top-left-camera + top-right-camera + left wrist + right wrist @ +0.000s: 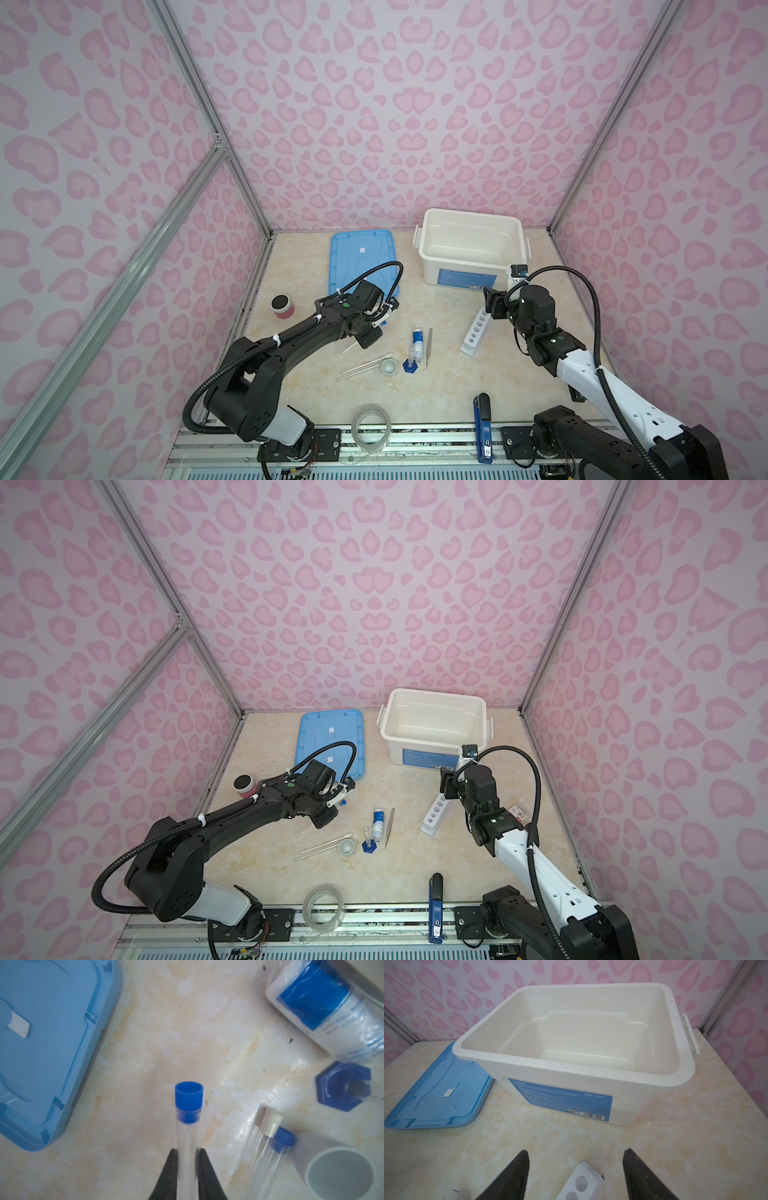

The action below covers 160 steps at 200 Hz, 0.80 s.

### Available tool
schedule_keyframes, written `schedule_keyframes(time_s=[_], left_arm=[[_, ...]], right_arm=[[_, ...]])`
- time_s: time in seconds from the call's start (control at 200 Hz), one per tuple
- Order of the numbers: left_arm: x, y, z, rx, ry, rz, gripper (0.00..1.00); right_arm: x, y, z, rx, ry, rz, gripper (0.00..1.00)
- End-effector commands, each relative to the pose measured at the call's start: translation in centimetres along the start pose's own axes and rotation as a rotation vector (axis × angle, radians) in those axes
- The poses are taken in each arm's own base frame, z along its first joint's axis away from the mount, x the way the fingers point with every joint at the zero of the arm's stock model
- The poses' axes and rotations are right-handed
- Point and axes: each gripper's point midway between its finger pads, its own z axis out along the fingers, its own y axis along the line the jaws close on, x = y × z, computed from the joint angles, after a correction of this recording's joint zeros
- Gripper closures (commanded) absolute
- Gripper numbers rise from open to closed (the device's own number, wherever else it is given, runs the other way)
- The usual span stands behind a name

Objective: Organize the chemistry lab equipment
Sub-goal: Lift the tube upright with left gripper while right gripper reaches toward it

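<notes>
Left end effector pinches a tube, right end effector open at the rack: I should lift slowly.

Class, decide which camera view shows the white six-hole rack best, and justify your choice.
A top view: the rack shows its full length with all six holes countable, and both top views give this. The right wrist view catches only one end with two holes. The left wrist view misses it.
</notes>
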Motion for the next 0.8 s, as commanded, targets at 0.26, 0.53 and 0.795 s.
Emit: schedule_keyframes(time_s=[0.26,0.53,0.795], left_arm=[[-8.2,0.5,-8.6,0.098,-0.396,-0.028,0.86],[-11.1,-1.4,-12.8,0.229,-0.627,-0.021,0.86],[-11.1,-2.9,-14.8,0.291,-0.709,0.001,0.86]], right_arm=[[-3.6,3.6,-1.6,-0.189,-0.031,0.033,0.31],[-5.4,9.6,-3.5,-0.462,0.036,-0.007,0.31],[-5.4,16.6,-5.9,-0.666,0.095,-0.135,0.40]])
